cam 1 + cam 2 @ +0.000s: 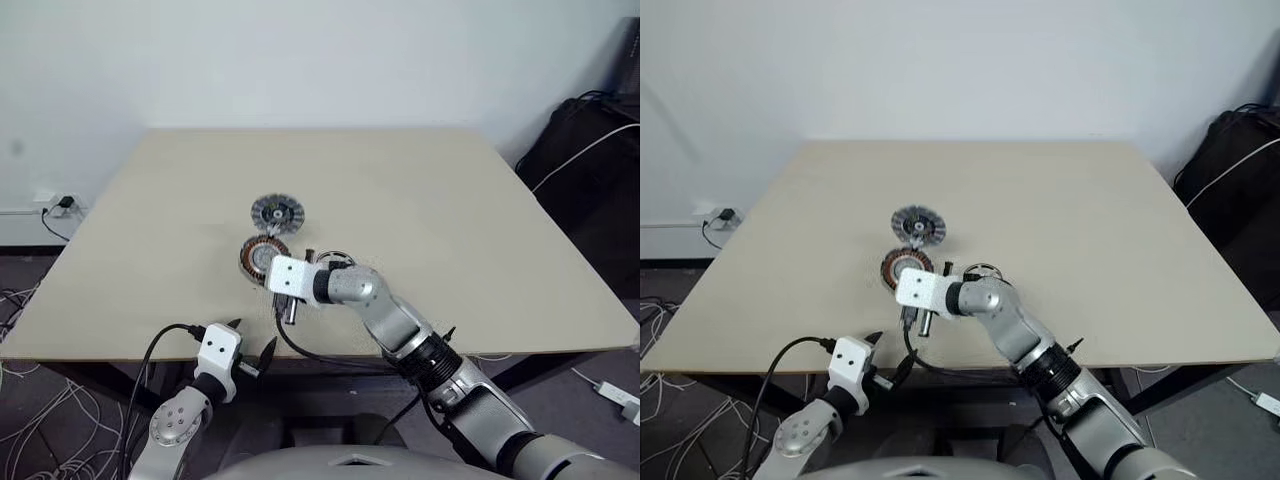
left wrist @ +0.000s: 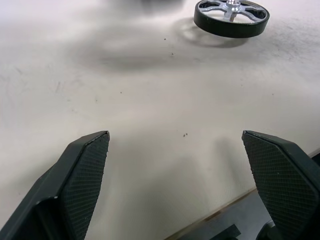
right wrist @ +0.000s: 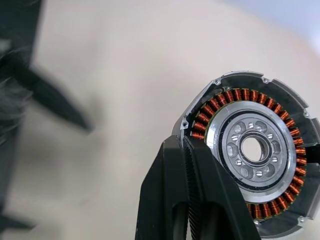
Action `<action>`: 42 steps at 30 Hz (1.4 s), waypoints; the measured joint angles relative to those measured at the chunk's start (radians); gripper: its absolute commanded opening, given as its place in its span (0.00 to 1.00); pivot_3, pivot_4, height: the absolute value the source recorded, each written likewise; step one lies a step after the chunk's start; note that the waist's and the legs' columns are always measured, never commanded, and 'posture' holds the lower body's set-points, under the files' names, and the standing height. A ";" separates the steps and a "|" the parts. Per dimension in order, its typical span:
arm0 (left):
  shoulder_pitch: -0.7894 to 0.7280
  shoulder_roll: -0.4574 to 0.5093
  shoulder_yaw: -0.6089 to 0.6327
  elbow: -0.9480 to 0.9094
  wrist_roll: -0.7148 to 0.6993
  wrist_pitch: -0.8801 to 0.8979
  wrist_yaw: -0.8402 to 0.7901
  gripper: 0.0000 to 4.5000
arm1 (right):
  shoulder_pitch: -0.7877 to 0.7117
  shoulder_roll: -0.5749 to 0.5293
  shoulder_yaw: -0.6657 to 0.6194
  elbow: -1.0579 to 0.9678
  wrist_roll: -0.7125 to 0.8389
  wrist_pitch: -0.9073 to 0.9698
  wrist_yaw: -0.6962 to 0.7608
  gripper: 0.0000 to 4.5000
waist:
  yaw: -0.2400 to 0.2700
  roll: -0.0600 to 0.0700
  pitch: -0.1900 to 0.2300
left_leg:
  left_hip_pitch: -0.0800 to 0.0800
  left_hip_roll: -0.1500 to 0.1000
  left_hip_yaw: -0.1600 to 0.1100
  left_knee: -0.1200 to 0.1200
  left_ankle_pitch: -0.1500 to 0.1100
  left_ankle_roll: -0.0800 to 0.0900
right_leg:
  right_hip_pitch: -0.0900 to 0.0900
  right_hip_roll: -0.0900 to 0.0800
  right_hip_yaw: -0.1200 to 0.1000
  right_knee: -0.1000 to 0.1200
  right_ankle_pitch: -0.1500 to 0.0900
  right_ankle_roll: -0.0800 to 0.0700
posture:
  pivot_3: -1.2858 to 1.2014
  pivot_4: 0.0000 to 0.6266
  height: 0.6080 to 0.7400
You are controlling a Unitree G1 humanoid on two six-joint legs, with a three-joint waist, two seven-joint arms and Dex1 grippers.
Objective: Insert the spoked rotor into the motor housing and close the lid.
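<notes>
Spoked rotor [image 2: 231, 15] position: on the table [image 1: 450, 200], just to the right of the motor housing [image 1: 263, 257] and close beside my right wrist. It lies flat with the spoked face and hub stub upward, so its axis is vertical. As a round part it has no long axis to align. The dark rim appears to stand slightly off the surface above its shadow, but I cannot tell what it rests on. The housing is held up off the table, with the winding ring and silvery centre bore facing up and ready to receive the rotor from above. The ribbed lid [image 1: 277, 212] is joined to the housing at its far edge and moves with it.

My right gripper [image 3: 187, 145] is shut on the thin rim of the motor housing, holding it. It points down and to the left at the near edge of the housing, so the rotor lies to its right rather than ahead of it. My left gripper [image 1: 252, 340] is released, jaws wide, low at the near table edge, with the rotor well ahead and to its right. My judgement: the right arm is nearer, and it must open and swing right before a top-down grasp on the rim.
</notes>
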 measured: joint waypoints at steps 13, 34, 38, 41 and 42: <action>-0.016 -0.003 -0.006 0.002 -0.001 0.002 -0.013 1.00 | 0.229 -0.240 -0.145 -0.256 -0.091 0.301 -0.109 0.01 | 0.022 0.000 0.001 | -0.003 0.000 0.000 0.000 0.000 0.000 | -0.002 -0.002 0.000 -0.001 -0.001 -0.001 | 0.52 0.00 1.00; -0.078 -0.020 -0.022 -0.024 -0.040 0.076 -0.036 1.00 | 0.476 -0.352 -0.295 -0.490 0.006 0.536 -0.094 0.01 | 0.034 -0.002 0.002 | -0.003 0.000 -0.001 0.006 -0.001 0.002 | 0.001 -0.002 -0.002 -0.001 -0.002 0.002 | 0.52 0.00 1.00; -0.149 -0.016 -0.021 -0.041 -0.040 0.100 -0.044 1.00 | 0.508 -0.330 -0.260 -0.471 0.007 0.528 -0.130 0.01 | 0.041 -0.003 0.003 | -0.004 0.000 -0.003 0.007 -0.001 0.002 | 0.002 -0.002 -0.004 -0.001 -0.001 0.002 | 0.52 0.00 1.00; -0.187 -0.015 -0.025 -0.049 -0.036 0.120 -0.049 1.00 | 0.516 -0.325 -0.234 -0.467 0.010 0.520 -0.140 0.01 | 0.040 -0.002 0.002 | -0.004 0.000 -0.002 0.007 -0.001 0.002 | 0.002 -0.002 -0.004 -0.001 -0.001 0.002 | 0.52 0.00 1.00; -0.194 -0.014 -0.029 -0.048 -0.034 0.125 -0.049 1.00 | 0.517 -0.325 -0.228 -0.468 0.013 0.520 -0.141 0.01 | 0.040 -0.002 0.002 | -0.004 0.000 -0.003 0.007 -0.001 0.002 | 0.002 -0.001 -0.004 -0.001 -0.001 0.002 | 0.52 0.00 1.00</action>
